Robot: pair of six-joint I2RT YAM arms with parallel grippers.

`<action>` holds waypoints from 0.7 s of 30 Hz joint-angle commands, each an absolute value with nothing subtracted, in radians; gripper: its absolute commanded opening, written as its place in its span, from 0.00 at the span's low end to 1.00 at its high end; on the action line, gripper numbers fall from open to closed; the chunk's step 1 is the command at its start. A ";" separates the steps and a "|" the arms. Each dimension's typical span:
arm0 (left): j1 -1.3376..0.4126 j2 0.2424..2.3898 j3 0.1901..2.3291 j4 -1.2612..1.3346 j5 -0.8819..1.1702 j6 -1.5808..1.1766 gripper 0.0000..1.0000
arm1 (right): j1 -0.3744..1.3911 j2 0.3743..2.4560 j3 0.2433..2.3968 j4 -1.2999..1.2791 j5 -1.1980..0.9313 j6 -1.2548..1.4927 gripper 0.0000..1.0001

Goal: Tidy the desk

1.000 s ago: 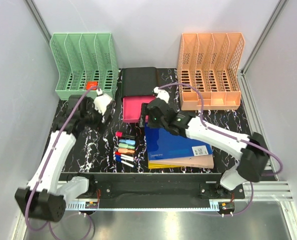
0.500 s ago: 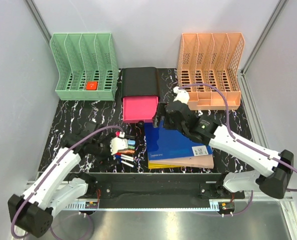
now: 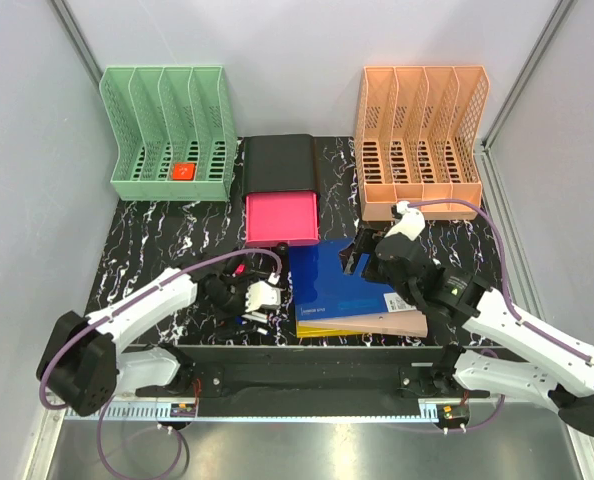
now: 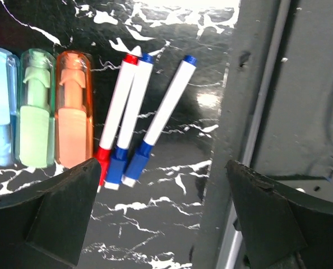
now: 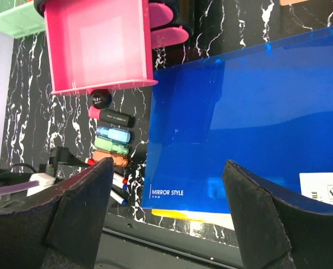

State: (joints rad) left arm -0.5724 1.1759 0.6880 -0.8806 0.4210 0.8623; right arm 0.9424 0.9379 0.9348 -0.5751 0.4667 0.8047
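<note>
Hovering above desk [image 3: 157, 235], left hand [image 4: 163, 185] and right hand [image 5: 166, 185] both wide open, empty.

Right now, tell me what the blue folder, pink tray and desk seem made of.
The blue folder: glossy plastic, it reflects light. The pink tray: probably moulded plastic, thin smooth walls. The desk: glossy black marble-look top; stone or laminate, unclear.

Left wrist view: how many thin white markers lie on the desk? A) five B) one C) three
C: three white markers lie side by side on the desk, one with red ends and two with blue, just right of the orange highlighter.
</note>
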 commanded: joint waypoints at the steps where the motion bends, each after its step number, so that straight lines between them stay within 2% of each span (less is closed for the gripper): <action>1: -0.594 1.210 0.700 -0.792 0.381 0.841 0.98 | 0.940 0.908 0.911 -0.566 0.528 0.833 0.85; 9: -0.669 1.223 0.647 -0.641 0.301 0.772 0.96 | 0.940 0.891 0.905 -0.566 0.538 0.830 0.83; 13: -0.712 1.275 0.641 -0.595 0.233 0.742 0.85 | 0.940 0.864 0.893 -0.566 0.545 0.827 0.82; 18: -0.733 1.311 0.634 -0.551 0.190 0.719 0.81 | 0.939 0.841 0.884 -0.574 0.546 0.822 0.81; 21: -0.742 1.335 0.621 -0.542 0.172 0.713 0.75 | 0.940 0.830 0.881 -0.578 0.546 0.821 0.80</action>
State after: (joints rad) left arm -0.7296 1.3109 0.6418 -0.5957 0.2256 0.7353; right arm 0.9424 0.8513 0.8864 -0.5747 0.4965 0.8162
